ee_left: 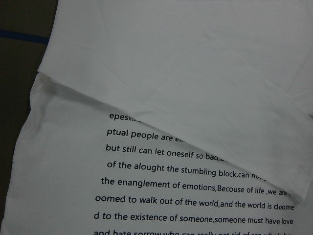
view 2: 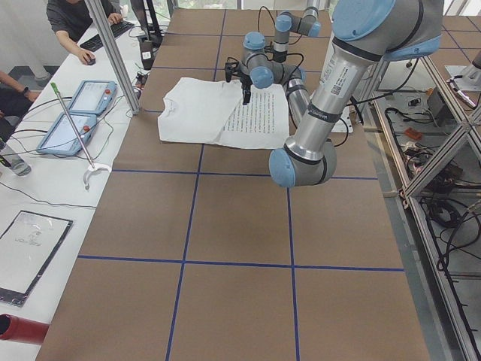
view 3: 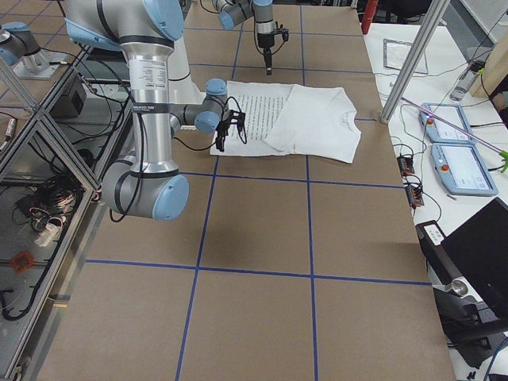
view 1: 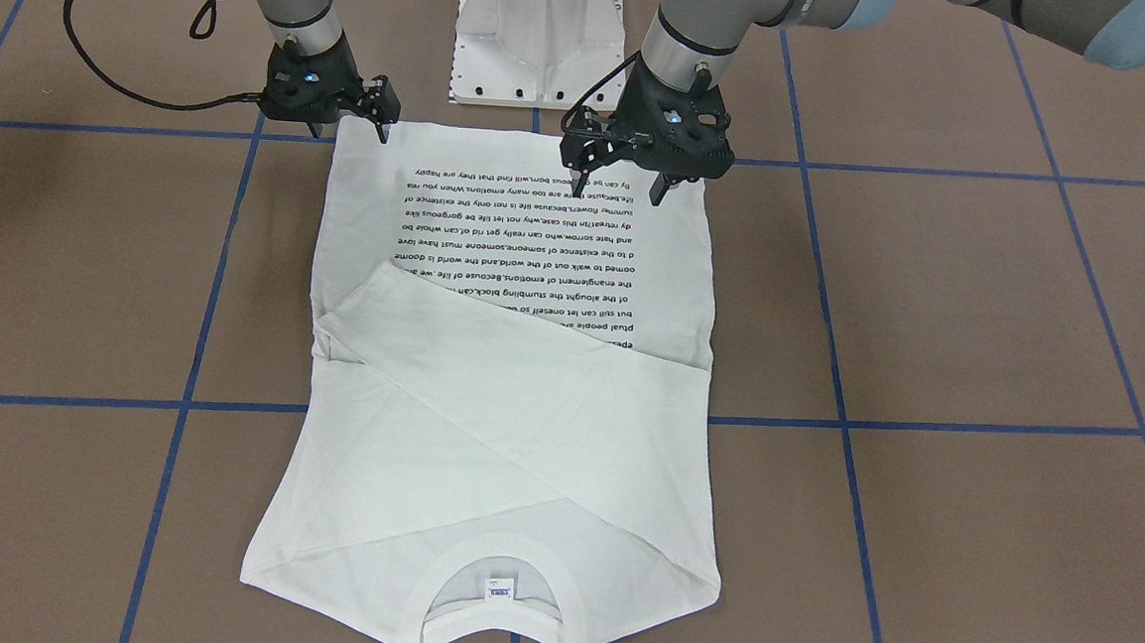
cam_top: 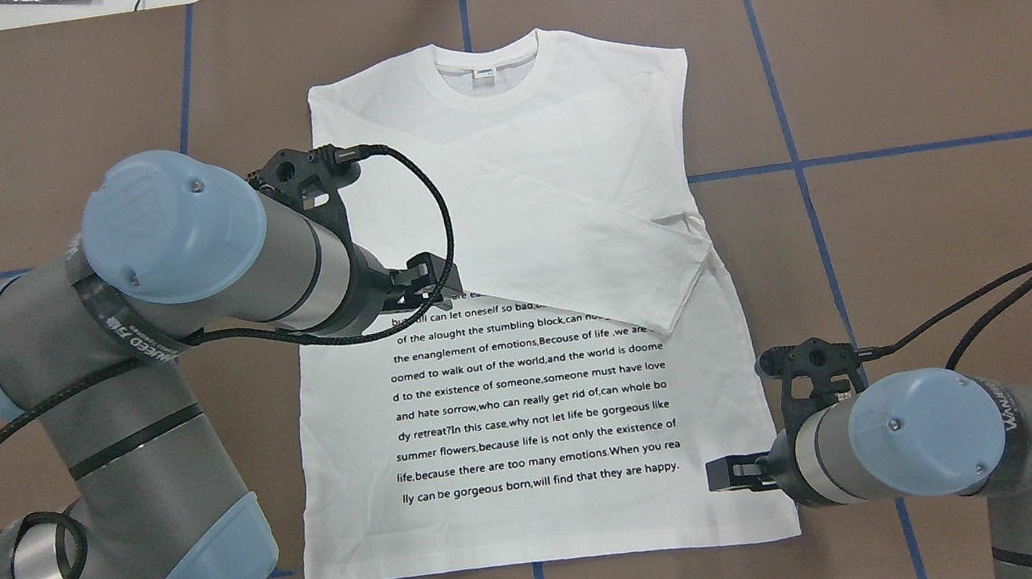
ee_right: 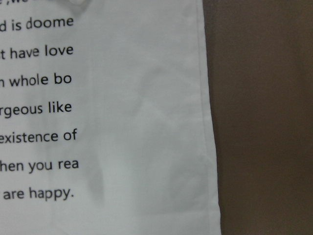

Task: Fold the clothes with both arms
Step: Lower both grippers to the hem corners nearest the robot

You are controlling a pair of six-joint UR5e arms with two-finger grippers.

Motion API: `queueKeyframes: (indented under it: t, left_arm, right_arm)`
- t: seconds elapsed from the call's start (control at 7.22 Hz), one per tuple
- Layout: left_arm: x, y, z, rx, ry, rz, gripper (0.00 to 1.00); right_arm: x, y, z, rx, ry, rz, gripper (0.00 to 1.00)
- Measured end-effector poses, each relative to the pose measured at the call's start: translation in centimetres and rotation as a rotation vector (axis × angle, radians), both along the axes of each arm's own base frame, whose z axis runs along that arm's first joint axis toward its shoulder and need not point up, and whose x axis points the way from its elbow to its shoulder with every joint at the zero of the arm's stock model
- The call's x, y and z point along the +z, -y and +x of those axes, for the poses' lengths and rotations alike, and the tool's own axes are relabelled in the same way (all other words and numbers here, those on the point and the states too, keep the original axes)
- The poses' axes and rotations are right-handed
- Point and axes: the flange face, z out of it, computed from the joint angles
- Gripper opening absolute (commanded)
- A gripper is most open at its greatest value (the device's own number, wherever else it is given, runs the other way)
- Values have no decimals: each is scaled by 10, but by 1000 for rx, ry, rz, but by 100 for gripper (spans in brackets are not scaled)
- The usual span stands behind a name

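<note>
Overhead exterior view first: a wide brown table [cam_top: 897, 54] taped into squares with blue lines fills nearly everything. On it, straight out from the white pedestal base [view 1: 538, 41], lies the white long-sleeved T-shirt [view 1: 524, 458]. It is spread flat, print side up, with its hem at the robot's end and its neck at the far end. Both sleeves are folded in over the chest. The upper one, a long sleeve [cam_top: 566, 212], runs slantwise from the robot's left side down to the robot's right edge of the shirt, where its cuff end hangs just over the side seam.

The left arm [cam_top: 170, 267] bends in over the shirt's left side, and the right arm [cam_top: 912, 446] comes in low by the hem. The left gripper [view 1: 618, 190] hangs above the cloth with its two fingers spread wide and nothing between them. The right gripper [view 1: 348, 134] sits at the hem corner on the robot's right, fingers also parted and holding nothing. One finger is over the corner and the other over bare table. Whether that finger touches the cloth, I cannot tell.

A block of small black printed text [cam_top: 531, 398] covers the lower body, and the sleeve hides its top lines. At the far end is the ribbed round collar [cam_top: 489, 59], with a small tag [view 1: 497, 588] inside it.
</note>
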Motion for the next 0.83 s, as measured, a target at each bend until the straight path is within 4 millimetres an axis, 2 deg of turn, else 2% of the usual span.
queueKeyframes:
  t: [0.55,0.83]
  left_arm:
    - [4,1,1,0,6,-3,100]
    - [4,1,1,0,6,-3,100]
  right_arm:
    - [11,-6,-6,-23,-22,-20,96]
    - [12,-9,-8,-40,-21,-37,81]
